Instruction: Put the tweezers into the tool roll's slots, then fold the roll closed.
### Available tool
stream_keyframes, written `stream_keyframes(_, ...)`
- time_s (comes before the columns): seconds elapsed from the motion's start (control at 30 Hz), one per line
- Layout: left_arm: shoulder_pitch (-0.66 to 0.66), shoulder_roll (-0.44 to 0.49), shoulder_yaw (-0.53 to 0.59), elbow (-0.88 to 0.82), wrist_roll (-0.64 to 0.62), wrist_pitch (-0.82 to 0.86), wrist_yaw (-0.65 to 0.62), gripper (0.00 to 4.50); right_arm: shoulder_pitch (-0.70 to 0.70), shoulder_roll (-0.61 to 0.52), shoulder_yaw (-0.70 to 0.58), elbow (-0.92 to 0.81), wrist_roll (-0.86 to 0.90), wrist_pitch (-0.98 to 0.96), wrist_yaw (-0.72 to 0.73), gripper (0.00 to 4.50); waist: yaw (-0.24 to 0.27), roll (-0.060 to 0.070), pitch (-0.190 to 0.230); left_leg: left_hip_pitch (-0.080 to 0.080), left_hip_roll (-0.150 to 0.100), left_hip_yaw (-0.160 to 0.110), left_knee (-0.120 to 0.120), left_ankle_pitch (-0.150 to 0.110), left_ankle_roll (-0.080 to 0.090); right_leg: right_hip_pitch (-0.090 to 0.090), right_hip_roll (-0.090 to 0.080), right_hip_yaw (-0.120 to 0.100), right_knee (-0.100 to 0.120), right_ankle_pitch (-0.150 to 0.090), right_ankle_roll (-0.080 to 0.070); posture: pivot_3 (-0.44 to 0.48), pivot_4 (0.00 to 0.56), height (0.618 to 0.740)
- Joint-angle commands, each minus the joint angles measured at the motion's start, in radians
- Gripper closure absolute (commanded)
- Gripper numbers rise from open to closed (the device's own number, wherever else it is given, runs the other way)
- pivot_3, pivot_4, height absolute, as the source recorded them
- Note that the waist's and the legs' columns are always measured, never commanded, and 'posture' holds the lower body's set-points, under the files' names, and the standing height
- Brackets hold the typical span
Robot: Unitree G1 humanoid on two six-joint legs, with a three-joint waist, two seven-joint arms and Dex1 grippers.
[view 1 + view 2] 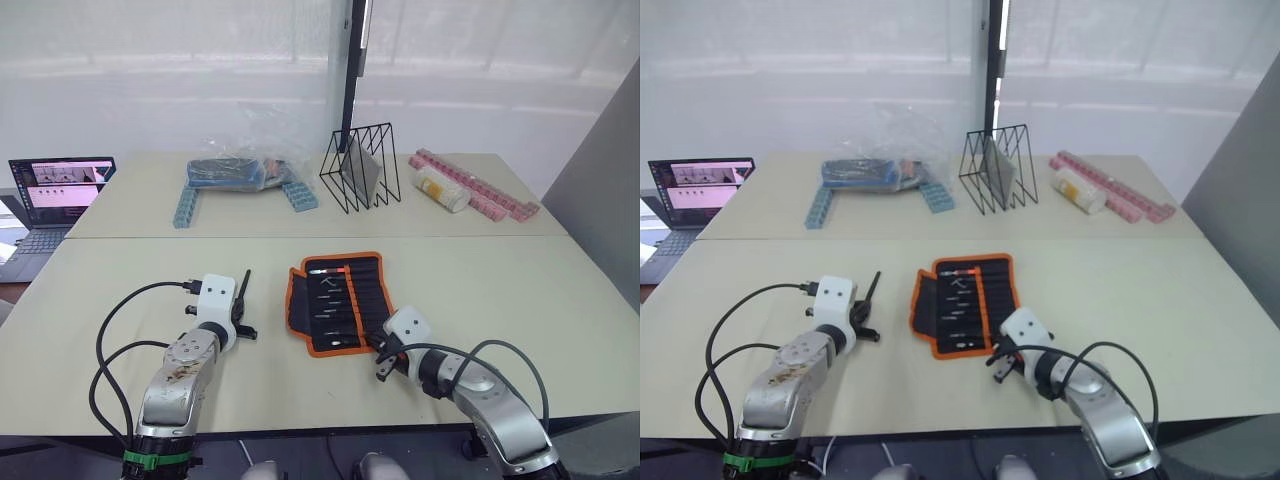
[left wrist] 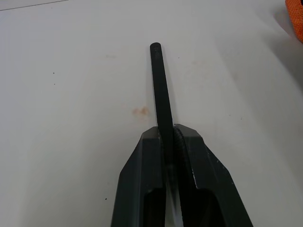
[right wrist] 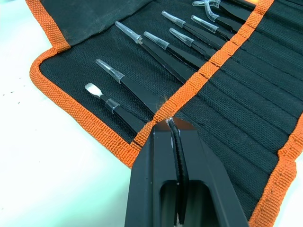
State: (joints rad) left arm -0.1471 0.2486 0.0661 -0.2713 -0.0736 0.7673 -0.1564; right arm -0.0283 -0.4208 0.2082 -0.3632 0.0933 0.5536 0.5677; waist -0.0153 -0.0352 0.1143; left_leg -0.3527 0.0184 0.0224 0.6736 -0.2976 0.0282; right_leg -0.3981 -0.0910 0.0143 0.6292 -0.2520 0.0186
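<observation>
Jaws of the left gripper (image 2: 169, 137) are closed on one black tweezer (image 2: 161, 85), which projects straight out from between the fingertips with its blunt end clear of the table; the assembly sits to the left of the tool roll (image 1: 338, 300) and apart from it. Jaws of the right gripper (image 3: 171, 126) are pressed together with nothing visible between them, tips touching the orange trim band (image 3: 208, 68) that runs across the roll's inner face at its near right corner. The roll lies unfolded and flat, orange-edged, with several tweezers (image 3: 156, 49) already seated in the slots (image 3: 246, 85), their clear-capped tips lying on the flap side of the band. The table (image 1: 520, 290) is a pale, matte surface made of two abutting tops. On the far top stand a black wire rack (image 1: 360, 168), a clear plastic bag (image 1: 245, 160) over blue trays, and pink strips (image 1: 480, 185). A laptop (image 1: 55, 195) sits open at the far left. White translucent panels form the back wall.
</observation>
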Motion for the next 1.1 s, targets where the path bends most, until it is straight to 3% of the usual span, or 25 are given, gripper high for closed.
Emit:
stream_keyframes(0.03, 0.014, 0.014, 0.015, 0.034, 0.012, 0.014, 0.012, 4.48, 0.012, 0.004, 0.042, 0.055, -0.003, 0.047, 0.004, 4.5, 0.0, 0.0, 0.0, 0.0, 0.0, 0.0, 0.0, 0.0, 0.0, 0.0, 0.0, 0.0, 0.0, 0.0, 0.0, 0.0, 0.15, 0.722)
stream_keyframes(0.33, 0.014, 0.072, 0.038, -0.001, 0.013, -0.055, -0.006, 4.48, 0.015, 0.009, 0.047, 0.055, -0.003, 0.045, 0.002, 4.5, -0.005, 0.0, 0.001, 0.0, 0.0, 0.0, -0.004, 0.0, 0.0, -0.004, 0.0, 0.0, 0.0, 0.0, 0.0, 0.0, 0.15, 0.722)
stream_keyframes(0.47, 0.004, 0.156, 0.03, -0.031, 0.023, -0.122, -0.057, 4.48, 0.017, 0.007, 0.05, 0.054, -0.002, 0.045, 0.001, 4.5, -0.006, -0.004, 0.004, -0.001, 0.0, 0.0, -0.007, 0.0, 0.0, -0.007, 0.0, 0.0, 0.0, 0.0, -0.002, 0.0, 0.15, 0.722)
stream_keyframes(0.63, -0.045, 0.261, -0.009, -0.065, -0.01, -0.226, -0.201, 4.48, 0.016, 0.007, 0.052, 0.053, -0.003, 0.048, 0.0, 4.5, -0.003, -0.003, 0.008, -0.002, 0.001, 0.0, -0.01, 0.001, -0.002, -0.008, -0.002, -0.001, -0.003, 0.001, -0.003, 0.0, 0.15, 0.722)
stream_keyframes(0.9, -0.209, 0.322, -0.102, -0.049, -0.101, -0.32, -0.463, 4.48, 0.015, 0.009, 0.053, 0.05, -0.005, 0.051, -0.007, 4.5, -0.007, -0.005, 0.009, -0.002, 0.001, 0.0, -0.012, -0.001, -0.005, -0.009, -0.003, -0.001, -0.004, 0.001, -0.004, 0.0, 0.15, 0.722)
stream_keyframes(1.1, -0.334, 0.363, -0.237, 0.03, -0.133, -0.323, -0.695, 4.48, 0.018, 0.013, 0.061, 0.048, -0.009, 0.051, -0.014, 4.5, -0.01, -0.005, 0.01, -0.002, 0.0, 0.001, -0.013, 0.001, -0.002, -0.009, -0.002, -0.001, -0.005, 0.001, -0.004, 0.0, 0.15, 0.722)
